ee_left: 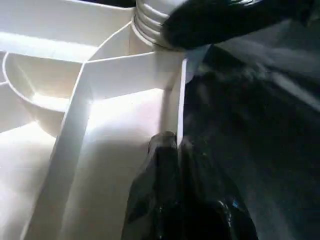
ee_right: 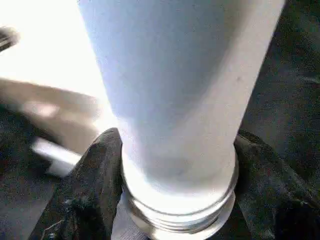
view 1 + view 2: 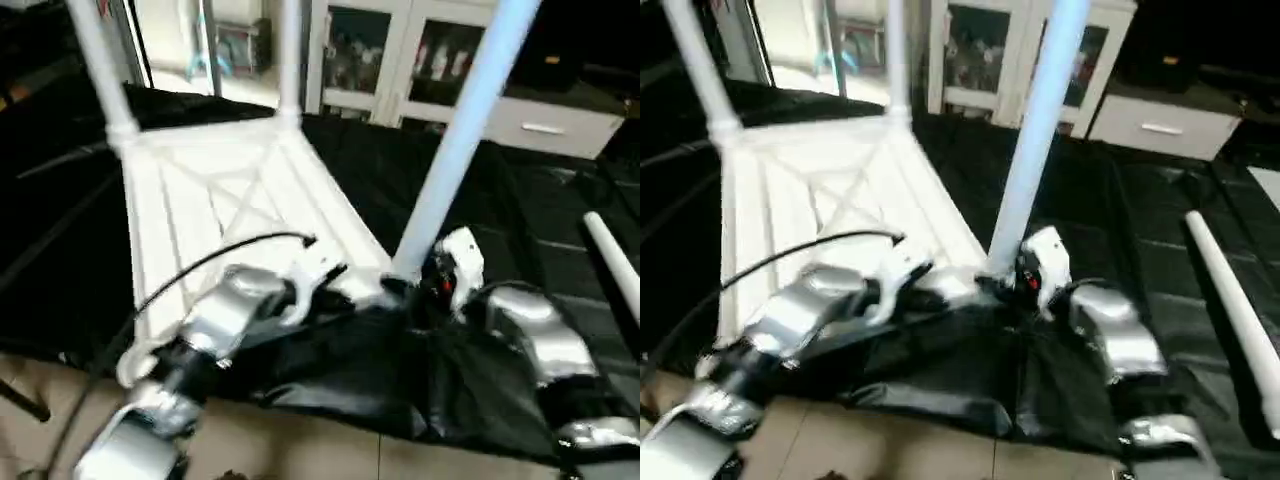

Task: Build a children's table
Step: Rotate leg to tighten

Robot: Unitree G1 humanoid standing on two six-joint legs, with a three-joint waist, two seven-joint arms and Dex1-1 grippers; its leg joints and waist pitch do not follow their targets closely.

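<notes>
Right hand (image 2: 175, 200) around leg (image 2: 175, 85) base

The white table top (image 3: 240, 200) lies upside down, its X-ribbed underside facing up. Three tapered white legs stand from its corners: two far ones (image 3: 100, 60) (image 3: 289, 60) and a near leg (image 3: 460, 140), threaded base at its socket. A fourth leg (image 3: 1230, 300) lies loose on the right.
</notes>
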